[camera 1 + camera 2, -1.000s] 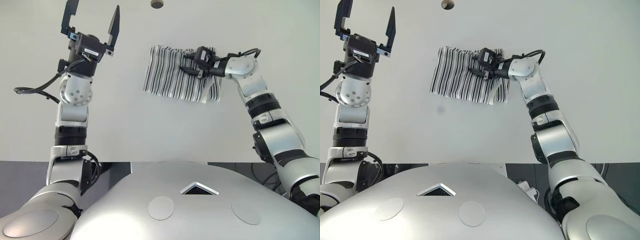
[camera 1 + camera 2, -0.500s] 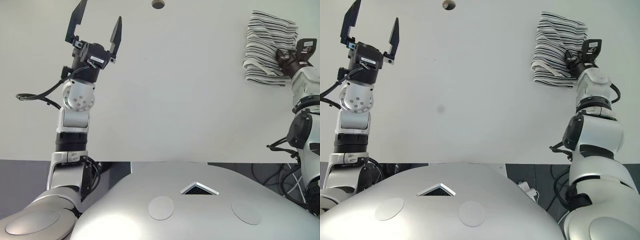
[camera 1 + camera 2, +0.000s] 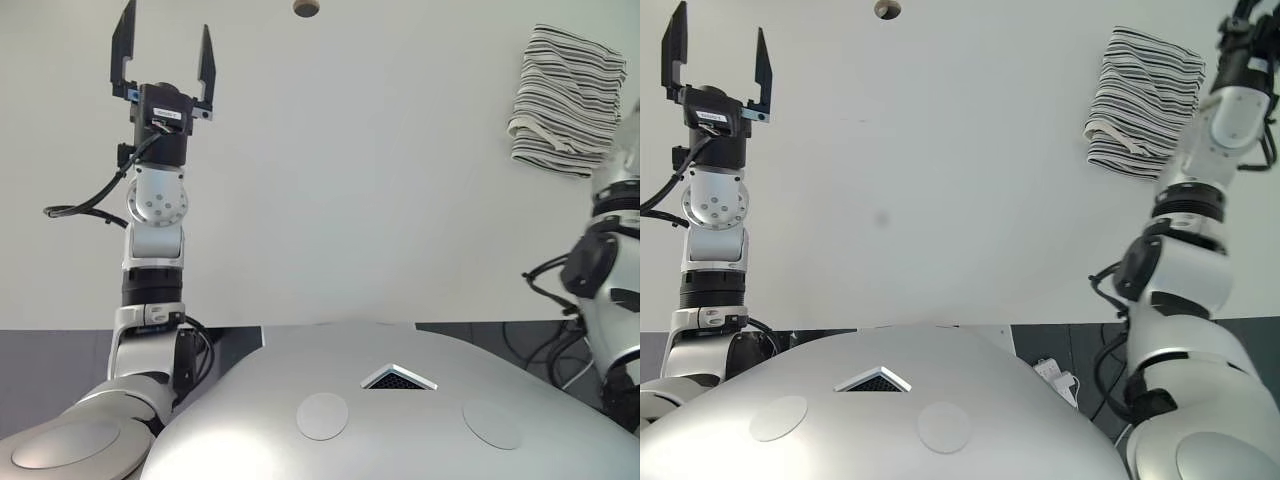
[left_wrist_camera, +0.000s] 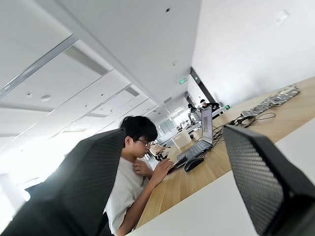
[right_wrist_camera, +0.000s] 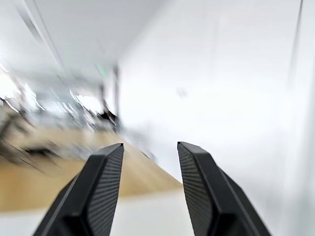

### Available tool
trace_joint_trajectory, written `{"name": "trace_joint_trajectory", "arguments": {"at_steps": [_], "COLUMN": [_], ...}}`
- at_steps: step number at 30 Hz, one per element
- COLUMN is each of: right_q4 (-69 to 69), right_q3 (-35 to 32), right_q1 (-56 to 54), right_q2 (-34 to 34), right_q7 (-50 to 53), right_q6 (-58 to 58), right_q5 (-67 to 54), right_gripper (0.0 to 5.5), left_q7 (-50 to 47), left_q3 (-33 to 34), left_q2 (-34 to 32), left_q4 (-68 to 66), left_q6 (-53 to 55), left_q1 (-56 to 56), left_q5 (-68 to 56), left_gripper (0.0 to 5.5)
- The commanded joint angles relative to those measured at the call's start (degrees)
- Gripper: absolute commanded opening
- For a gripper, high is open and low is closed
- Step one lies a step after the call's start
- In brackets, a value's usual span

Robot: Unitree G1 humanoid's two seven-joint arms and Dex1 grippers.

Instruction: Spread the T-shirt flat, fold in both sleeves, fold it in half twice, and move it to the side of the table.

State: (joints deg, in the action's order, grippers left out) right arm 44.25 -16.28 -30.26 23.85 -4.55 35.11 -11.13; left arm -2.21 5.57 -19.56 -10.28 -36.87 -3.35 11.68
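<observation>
Cloth T-shirt (image 3: 565, 100) on smooth matt table (image 3: 380, 180)

The white table (image 3: 350, 200) spreads evenly lit in front of me, with a small round hole (image 3: 305, 8) at its far edge. Past its near edge I see dark floor (image 3: 50, 360) and loose cables (image 3: 530, 345). Out in the room a long wooden desk (image 4: 256, 123) carries a laptop (image 4: 205, 130), beside a white wall (image 4: 256, 39), under a white ceiling (image 4: 98, 44) with a green sign (image 4: 182, 81).
</observation>
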Motion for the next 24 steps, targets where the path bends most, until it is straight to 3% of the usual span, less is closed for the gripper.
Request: {"name": "trace_joint_trajectory", "arguments": {"at_steps": [1,8,13,24], "right_q4": [-21.01,-16.54,-15.12,-14.92], "right_q3": [11.13,16.65,16.67,16.97], "right_q1": [12.60,16.04,16.01,15.63], "right_q2": [-15.22,-25.52,-25.98,-25.73], "right_q7": [0.42,7.57,12.84,13.05], "right_q6": [2.48,2.17,2.28,2.56], "right_q5": [3.12,13.28,18.68,18.82], "right_gripper": [2.05,2.05,2.05,2.05], "left_q7": [-4.85,-7.77,-9.45,-10.06], "left_q3": [1.89,0.01,-2.25,-2.48], "left_q2": [5.44,14.85,15.41,15.24], "left_q4": [-6.68,-12.00,-14.83,-12.57], "left_q6": [-0.24,-0.83,-3.22,-4.74], "left_q1": [-4.78,-9.04,-7.81,-6.86], "left_q5": [-3.35,-6.12,-0.53,0.83], "left_gripper": [3.65,3.65,3.65,3.65]}}
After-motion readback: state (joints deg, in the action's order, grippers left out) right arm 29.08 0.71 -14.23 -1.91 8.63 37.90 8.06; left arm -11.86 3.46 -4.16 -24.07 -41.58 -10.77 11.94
